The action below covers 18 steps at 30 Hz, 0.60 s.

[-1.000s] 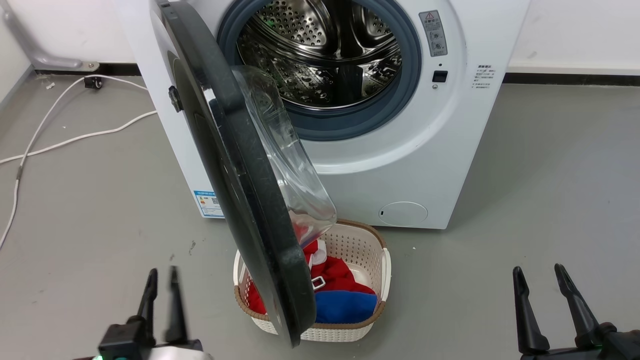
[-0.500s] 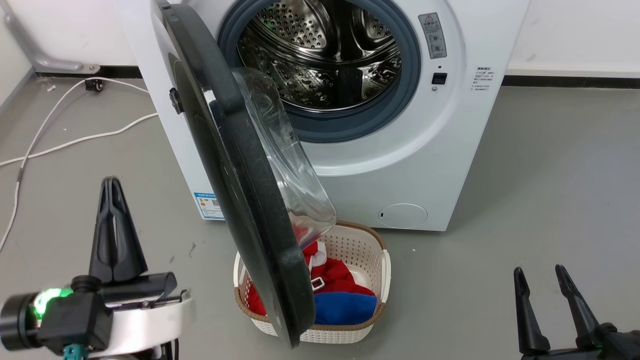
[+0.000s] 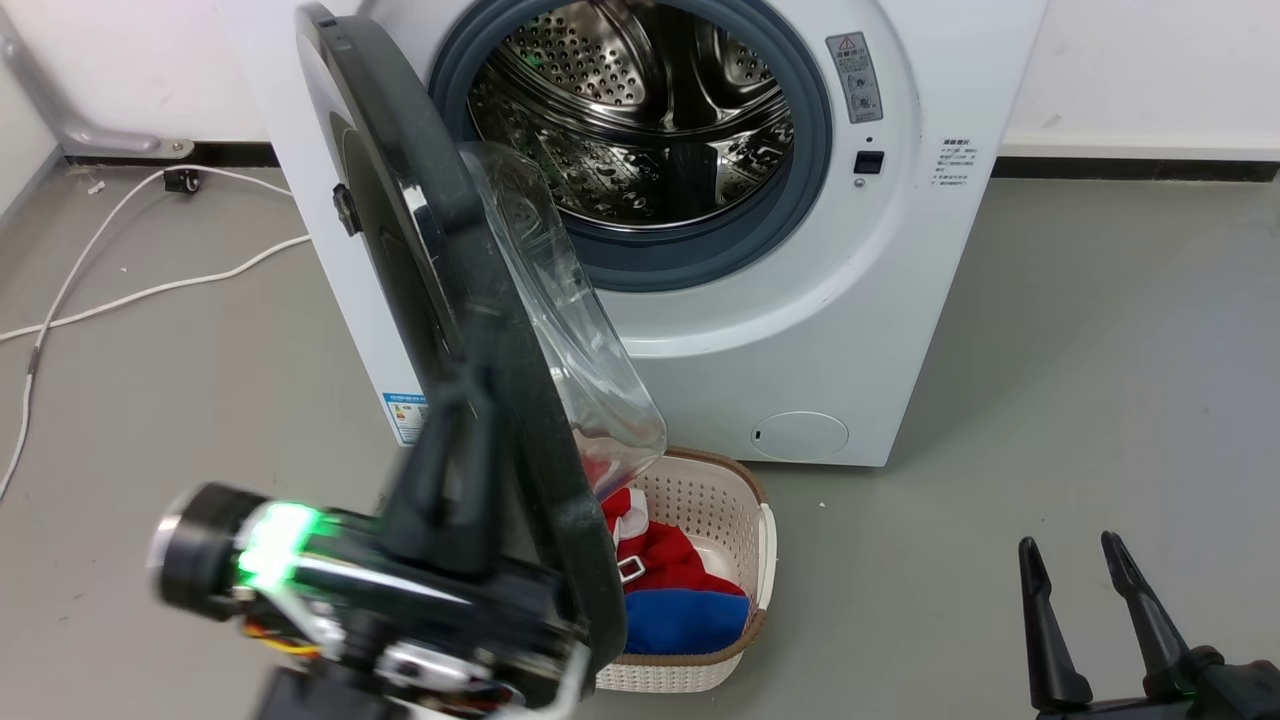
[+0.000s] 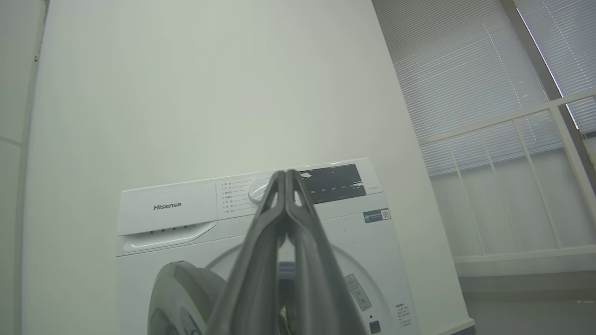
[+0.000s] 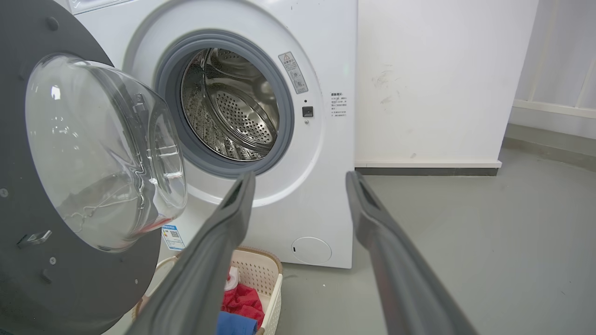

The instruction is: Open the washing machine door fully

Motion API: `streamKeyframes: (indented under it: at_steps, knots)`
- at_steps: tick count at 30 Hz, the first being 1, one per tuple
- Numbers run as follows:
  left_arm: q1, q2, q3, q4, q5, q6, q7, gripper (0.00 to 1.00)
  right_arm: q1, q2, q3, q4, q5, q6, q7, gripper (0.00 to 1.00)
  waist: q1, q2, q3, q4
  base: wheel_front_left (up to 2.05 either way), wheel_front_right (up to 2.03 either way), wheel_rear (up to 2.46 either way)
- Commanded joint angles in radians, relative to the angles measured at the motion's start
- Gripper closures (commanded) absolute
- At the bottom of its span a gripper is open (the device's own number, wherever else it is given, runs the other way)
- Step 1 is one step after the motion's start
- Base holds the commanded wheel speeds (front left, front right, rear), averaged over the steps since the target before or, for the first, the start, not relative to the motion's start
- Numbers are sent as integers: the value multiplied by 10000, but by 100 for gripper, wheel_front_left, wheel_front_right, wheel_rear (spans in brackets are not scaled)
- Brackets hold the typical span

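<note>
The white washing machine point(image 3: 880, 330) stands ahead with its steel drum point(image 3: 640, 110) exposed. The washing machine door point(image 3: 400, 200), black with a clear glass bowl point(image 3: 560, 330), hangs from its left hinge and stands out roughly square to the front, edge-on to me. My left gripper point(image 3: 462, 392) is blurred and overlaps the door's lower outer edge; whether it touches is unclear. In the left wrist view this gripper point(image 4: 285, 173) is shut on nothing and points at the machine point(image 4: 354, 237). My right gripper point(image 3: 1085, 565) rests open at the lower right, and the right wrist view shows it point(image 5: 300, 179) open toward the machine's lower right front.
A white laundry basket point(image 3: 745, 520) with red and blue clothes sits on the floor under the door's lower end, right in front of the machine. White cables point(image 3: 150, 290) trail over the grey floor at the left. A wall runs behind the machine.
My left arm has risen from the lower left and swung right, up to the door's lower edge. The door and the right gripper have stayed put. The head camera shifted slightly.
</note>
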Motion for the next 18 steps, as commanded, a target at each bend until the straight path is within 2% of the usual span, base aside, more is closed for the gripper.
streamKeyframes:
  at_steps: [1,4,9,18]
  knots:
    - [-104,31,-207,-17,34,-102,-13,100,-9,33,-1,16,-35,-2,-19,0,0,0,-12,16,0,0,0]
    - [-119,9,-1003,116,-17,-318,-13,100,-39,33,20,38,-42,-2,-19,0,0,0,-29,55,0,0,0]
    - [46,-29,-2070,698,-233,-427,-12,100,-49,32,75,61,-66,-2,-19,0,0,0,-22,84,0,0,0]
    - [491,68,-3200,2205,-363,-589,-15,100,-58,32,122,111,-118,-2,-19,0,0,0,113,86,0,0,0]
